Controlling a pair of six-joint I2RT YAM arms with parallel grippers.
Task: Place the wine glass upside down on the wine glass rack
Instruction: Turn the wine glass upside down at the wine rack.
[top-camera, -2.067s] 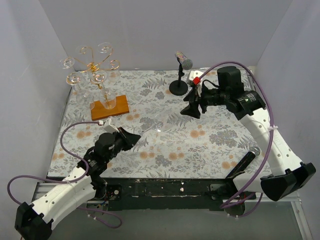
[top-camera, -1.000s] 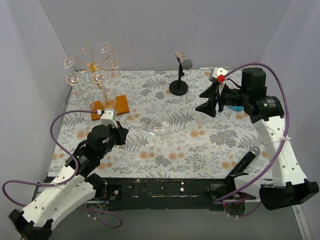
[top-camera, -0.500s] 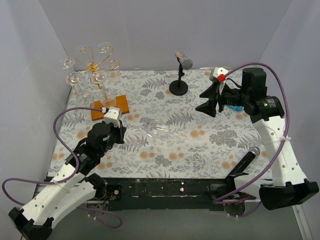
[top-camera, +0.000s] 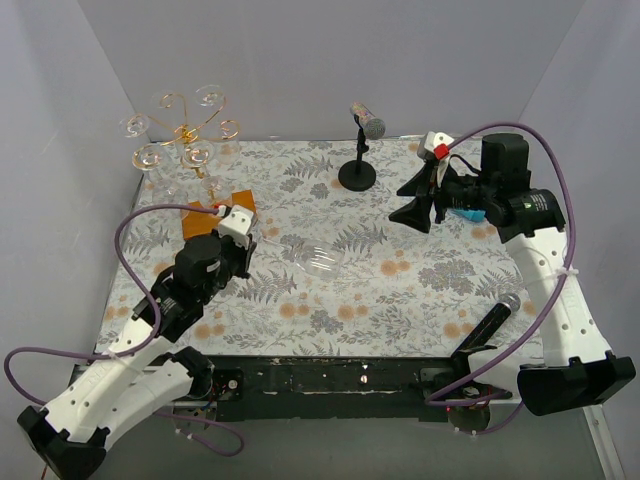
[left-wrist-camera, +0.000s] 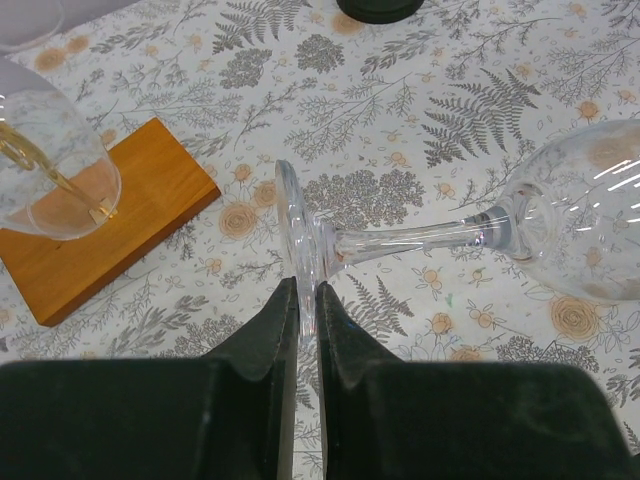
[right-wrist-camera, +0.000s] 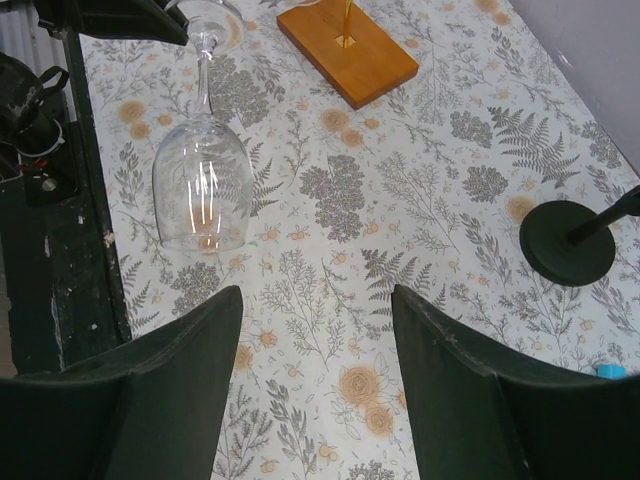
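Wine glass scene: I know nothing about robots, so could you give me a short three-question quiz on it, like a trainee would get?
1. True or false: the left tool grips the wine glass by its bowl.
2. Pick one: the right tool is A) open and empty, B) shut on the glass, C) shut and empty.
3. Fill in: the wine glass rack stands at the far ___ corner of the table.

Key: 1 false, it pinches the foot; 2 A; 3 left.
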